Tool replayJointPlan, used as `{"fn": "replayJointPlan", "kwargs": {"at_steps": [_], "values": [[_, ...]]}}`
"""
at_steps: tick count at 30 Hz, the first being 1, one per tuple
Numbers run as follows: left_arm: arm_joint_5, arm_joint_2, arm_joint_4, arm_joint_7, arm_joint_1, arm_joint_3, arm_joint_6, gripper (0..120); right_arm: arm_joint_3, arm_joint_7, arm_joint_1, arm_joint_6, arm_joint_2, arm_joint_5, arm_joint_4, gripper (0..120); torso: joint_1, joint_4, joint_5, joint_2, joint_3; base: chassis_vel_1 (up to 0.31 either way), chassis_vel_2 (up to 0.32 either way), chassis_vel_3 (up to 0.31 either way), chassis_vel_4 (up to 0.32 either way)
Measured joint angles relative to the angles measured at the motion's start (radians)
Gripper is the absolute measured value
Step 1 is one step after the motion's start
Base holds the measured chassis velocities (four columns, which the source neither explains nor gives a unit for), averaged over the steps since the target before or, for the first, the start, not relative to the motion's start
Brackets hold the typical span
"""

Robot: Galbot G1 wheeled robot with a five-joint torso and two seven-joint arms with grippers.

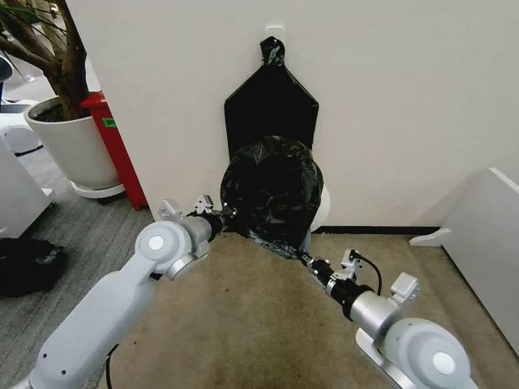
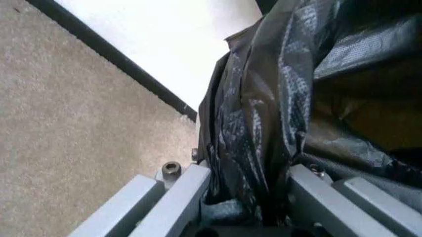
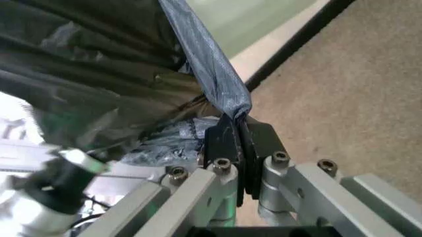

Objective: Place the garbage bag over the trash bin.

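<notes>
The glossy black garbage bag point(image 1: 272, 190) is stretched open between my two grippers, low against the wall. It covers most of the trash bin point(image 1: 323, 207), whose white side shows just past the bag's right edge. My left gripper point(image 1: 229, 217) holds the bag's left side; in the left wrist view bunched plastic point(image 2: 264, 123) fills the gap between the fingers point(image 2: 178, 190) of that gripper point(image 2: 250, 207). My right gripper point(image 1: 306, 258) holds the bag's lower right edge. In the right wrist view its pads point(image 3: 224, 143) are pressed together on a fold of the bag point(image 3: 211, 74).
A flat black bag bundle point(image 1: 272, 101) hangs on the wall right above the bin. A large white plant pot point(image 1: 73, 150) and a red stand point(image 1: 117, 150) are at the left. White furniture point(image 1: 486, 243) stands at the right. Beige carpet point(image 1: 259, 324) lies in front.
</notes>
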Motion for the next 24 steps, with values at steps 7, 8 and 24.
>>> {"fn": "replayJointPlan", "kwargs": {"at_steps": [7, 8, 24], "values": [[-0.037, 0.009, -0.032, -0.014, 0.001, 0.0, 0.0, 0, -0.036, -0.025, 0.034, 0.01, 0.011, -0.103, -0.091, 0, 0.0, 0.0, 0.0, 0.0, 0.0, 0.0, 0.0, 0.0, 0.0], [-0.037, 0.009, -0.032, -0.014, 0.001, 0.0, 0.0, 0, -0.036, -0.025, 0.034, 0.01, 0.011, -0.103, -0.091, 0, 0.0, 0.0, 0.0, 0.0, 0.0, 0.0, 0.0, 0.0, 0.0], [-0.053, 0.028, -0.082, -0.036, 0.041, -0.01, 0.0, 0, -0.026, -0.026, 0.057, 0.025, 0.012, -0.2, -0.171, 0, 0.0, 0.0, 0.0, 0.0, 0.0, 0.0, 0.0, 0.0, 0.0]]}}
